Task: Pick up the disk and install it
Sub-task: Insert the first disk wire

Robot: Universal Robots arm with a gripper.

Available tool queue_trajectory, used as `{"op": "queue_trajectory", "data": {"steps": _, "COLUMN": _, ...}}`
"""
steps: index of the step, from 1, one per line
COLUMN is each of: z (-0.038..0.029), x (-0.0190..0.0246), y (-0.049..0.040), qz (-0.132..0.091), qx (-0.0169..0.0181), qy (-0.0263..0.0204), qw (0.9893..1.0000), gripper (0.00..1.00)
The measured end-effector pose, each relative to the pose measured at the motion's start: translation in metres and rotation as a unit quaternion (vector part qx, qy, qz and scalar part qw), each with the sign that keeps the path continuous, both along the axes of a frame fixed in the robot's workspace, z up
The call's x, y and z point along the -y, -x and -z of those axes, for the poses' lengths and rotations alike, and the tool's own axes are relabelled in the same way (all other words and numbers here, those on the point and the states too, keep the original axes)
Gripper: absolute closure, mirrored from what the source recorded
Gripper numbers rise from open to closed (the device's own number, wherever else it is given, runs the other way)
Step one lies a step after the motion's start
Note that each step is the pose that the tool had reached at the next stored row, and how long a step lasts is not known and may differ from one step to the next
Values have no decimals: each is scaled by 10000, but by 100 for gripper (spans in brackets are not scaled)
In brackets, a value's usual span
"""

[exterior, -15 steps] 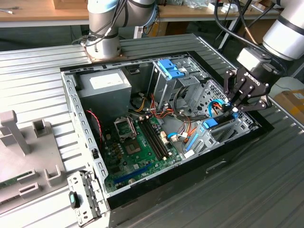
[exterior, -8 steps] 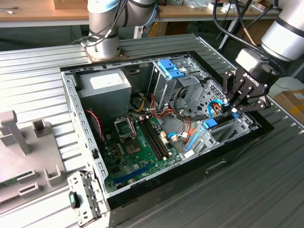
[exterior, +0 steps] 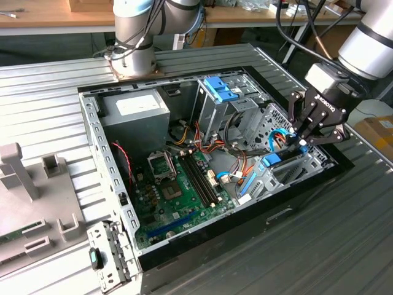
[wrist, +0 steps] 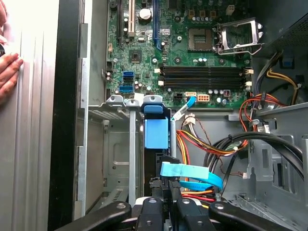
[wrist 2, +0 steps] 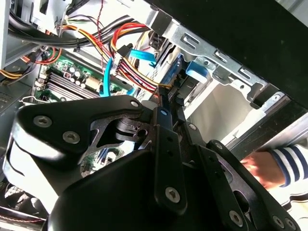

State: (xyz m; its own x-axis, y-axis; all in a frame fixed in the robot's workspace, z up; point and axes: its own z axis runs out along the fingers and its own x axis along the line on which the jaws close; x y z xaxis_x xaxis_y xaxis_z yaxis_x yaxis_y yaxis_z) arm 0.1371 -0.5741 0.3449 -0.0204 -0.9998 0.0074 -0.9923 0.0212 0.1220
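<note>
One open black-and-silver desktop computer case lies on the bench. Inside it sit one green rectangular motherboard, one grey metal power-supply box with a white label and several light-blue plastic brackets. Two robot arms show, one black end effector, and one person's hand.

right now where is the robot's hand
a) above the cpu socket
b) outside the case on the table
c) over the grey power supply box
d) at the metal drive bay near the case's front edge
d: in the exterior view the hand sits down at the metal drive bay by the blue tab, far from the power supply box and the cpu socket.
</note>
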Motion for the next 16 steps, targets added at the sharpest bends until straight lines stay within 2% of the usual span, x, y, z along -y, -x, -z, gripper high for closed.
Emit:
{"op": "queue_trajectory", "data": {"steps": 1, "z": -34, "x": 0, "y": -2, "qz": 0, "qx": 0, "qy": 3, "qw": 10000, "gripper": 83}}
{"op": "queue_trajectory", "data": {"steps": 2, "z": -38, "x": 3, "y": -4, "qz": 0, "qx": 0, "qy": 2, "qw": 10000, "gripper": 83}}
{"op": "queue_trajectory", "data": {"steps": 3, "z": -39, "x": 13, "y": -9, "qz": 2, "qx": 0, "qy": -35, "qw": 10000, "gripper": 83}}
{"op": "queue_trajectory", "data": {"steps": 7, "z": -36, "x": 47, "y": -11, "qz": 24, "qx": 0, "qy": -43, "qw": 10000, "gripper": 83}}
{"op": "queue_trajectory", "data": {"steps": 9, "z": -18, "x": 51, "y": -10, "qz": 29, "qx": 0, "qy": -186, "qw": 9998, "gripper": 83}}
{"op": "queue_trajectory", "data": {"steps": 13, "z": -6, "x": 76, "y": -14, "qz": 39, "qx": 0, "qy": -191, "qw": 9998, "gripper": 83}}
{"op": "queue_trajectory", "data": {"steps": 15, "z": 19, "x": 88, "y": -15, "qz": 47, "qx": 0, "qy": -224, "qw": 9997, "gripper": 83}}
{"op": "queue_trajectory", "data": {"steps": 16, "z": 22, "x": 95, "y": -15, "qz": 53, "qx": 0, "qy": -223, "qw": 9997, "gripper": 83}}
